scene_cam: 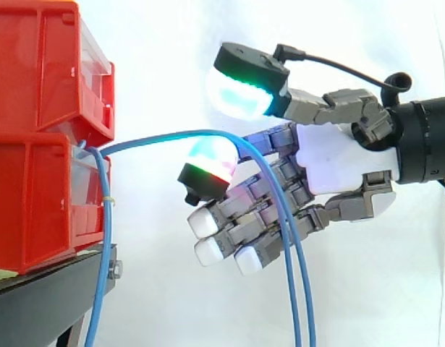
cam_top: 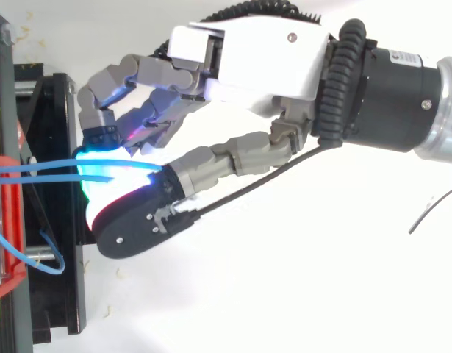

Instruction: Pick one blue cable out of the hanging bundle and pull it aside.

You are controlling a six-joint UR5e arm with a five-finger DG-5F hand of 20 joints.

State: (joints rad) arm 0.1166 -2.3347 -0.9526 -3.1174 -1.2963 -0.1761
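Side view: my hand (scene_cam: 331, 163) is still open round two strands of the blue cable (scene_cam: 294, 289), which pass between thumb pad and fingertips and drape down. Cable origin: the gap between two stacked red bins (scene_cam: 34, 108) on the black stand (scene_cam: 41, 296). A hanging strand (scene_cam: 105, 246) lies just beside the bins. Bin contents: cannot tell. Open room lies below my hand, against the white curtain (scene_cam: 171, 303).

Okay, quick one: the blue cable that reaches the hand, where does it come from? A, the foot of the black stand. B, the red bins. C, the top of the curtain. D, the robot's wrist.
B: the blue cable arcs from the red bins across to the hand and drops down over its fingers.
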